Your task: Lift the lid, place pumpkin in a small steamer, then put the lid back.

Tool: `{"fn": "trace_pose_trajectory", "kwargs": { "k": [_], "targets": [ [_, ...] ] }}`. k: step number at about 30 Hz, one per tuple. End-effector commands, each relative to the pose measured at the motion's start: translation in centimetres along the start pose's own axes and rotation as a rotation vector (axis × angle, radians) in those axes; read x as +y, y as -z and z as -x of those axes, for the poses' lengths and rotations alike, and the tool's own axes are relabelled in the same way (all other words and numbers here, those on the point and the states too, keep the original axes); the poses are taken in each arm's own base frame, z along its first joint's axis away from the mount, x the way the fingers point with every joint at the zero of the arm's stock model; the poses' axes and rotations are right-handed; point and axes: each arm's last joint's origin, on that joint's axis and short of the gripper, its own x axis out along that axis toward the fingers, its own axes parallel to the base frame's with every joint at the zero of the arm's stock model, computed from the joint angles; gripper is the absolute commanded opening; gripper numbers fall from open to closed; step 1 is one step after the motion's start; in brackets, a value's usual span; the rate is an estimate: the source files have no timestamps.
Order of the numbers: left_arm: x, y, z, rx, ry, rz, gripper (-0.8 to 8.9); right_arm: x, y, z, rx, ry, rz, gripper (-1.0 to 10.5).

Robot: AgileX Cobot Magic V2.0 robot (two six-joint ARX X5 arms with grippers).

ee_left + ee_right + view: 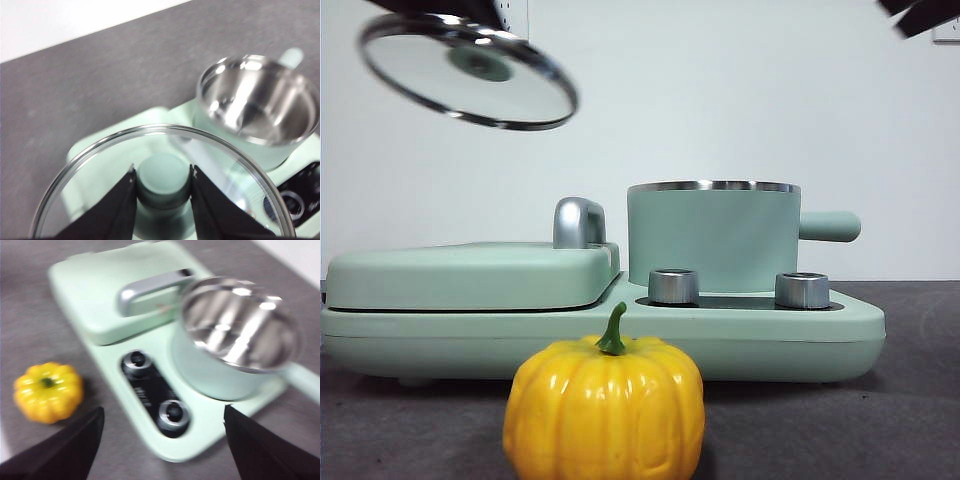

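My left gripper (163, 173) is shut on the mint-green knob of the glass lid (100, 165). In the front view the lid (470, 72) hangs tilted, high at the upper left, well clear of the pot. The small steamer (712, 235) stands uncovered on the right side of the appliance, its steel inside bare (260, 102) (239, 325). The yellow pumpkin (605, 405) (48, 391) sits on the grey table in front of the appliance. High above the scene, my right gripper (162, 427) is open; it shows only as a black tip (920, 15) in the front view.
The flat griddle cover (470, 272) with its chrome handle (578, 222) fills the appliance's left half. Two steel control knobs (673, 286) (801, 290) sit in front of the pot, whose stubby handle (830, 227) points right.
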Motion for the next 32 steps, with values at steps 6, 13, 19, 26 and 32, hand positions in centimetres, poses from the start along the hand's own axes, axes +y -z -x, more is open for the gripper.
{"fn": "trace_pose_trajectory", "kwargs": {
  "k": [6, 13, 19, 26, 32],
  "targets": [
    [0.8, 0.8, 4.0, -0.066, -0.040, 0.074, 0.16, 2.1, -1.2, -3.9, 0.086, -0.206, 0.067, 3.8],
    [0.8, 0.7, 5.9, -0.119, -0.048, 0.077, 0.16, 4.0, -1.9, -7.9, 0.118, -0.320, 0.107, 3.8],
    [0.8, 0.9, 6.0, -0.111, -0.047, 0.077, 0.16, 5.1, -1.6, -11.0, 0.177, -0.376, 0.114, 3.8],
    [0.8, 0.9, 6.0, -0.111, -0.047, 0.077, 0.16, 6.5, -1.0, -14.1, 0.229, -0.426, 0.141, 4.0],
    [0.8, 0.9, 6.0, -0.111, -0.047, 0.077, 0.16, 7.3, -0.6, -16.1, 0.244, -0.432, 0.159, 4.4]
  ]
}}
